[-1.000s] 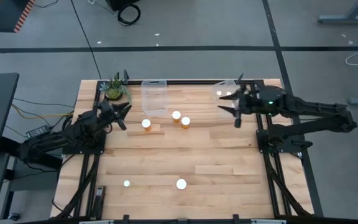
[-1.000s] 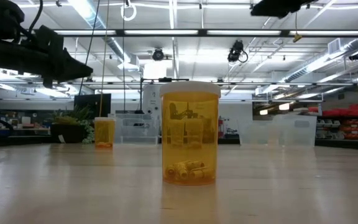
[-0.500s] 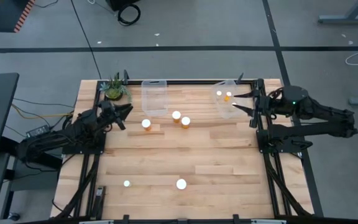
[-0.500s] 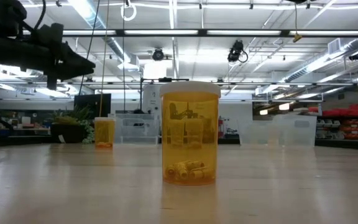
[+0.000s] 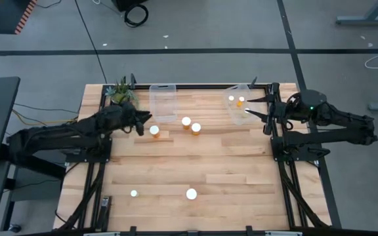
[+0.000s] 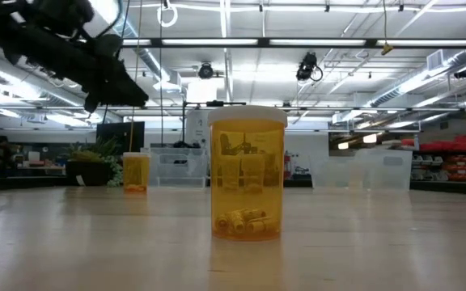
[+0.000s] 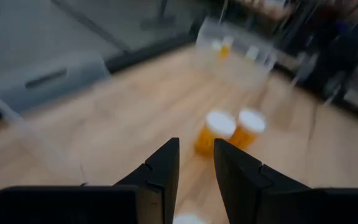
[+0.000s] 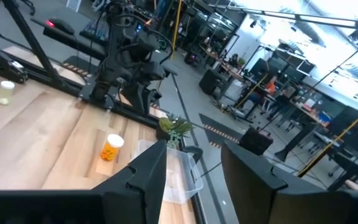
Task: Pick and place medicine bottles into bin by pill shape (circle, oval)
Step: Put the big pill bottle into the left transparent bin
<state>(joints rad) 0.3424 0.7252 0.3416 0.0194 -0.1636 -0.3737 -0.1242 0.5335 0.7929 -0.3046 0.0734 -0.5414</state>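
At 9 o'clock on the table (image 5: 176, 164), left gripper (image 5: 144, 120) hovers partly open beside a medicine bottle (image 5: 154, 130); at 2 o'clock, right gripper (image 5: 254, 108) waits open by a bin (image 5: 240, 113).

The left arm reaches inward across the table's far left part, its gripper (image 5: 144, 122) empty with fingers (image 7: 161, 168) drawn nearly together. The right arm stays folded at the far right edge — its gripper (image 5: 254, 109) parted, holding nothing.
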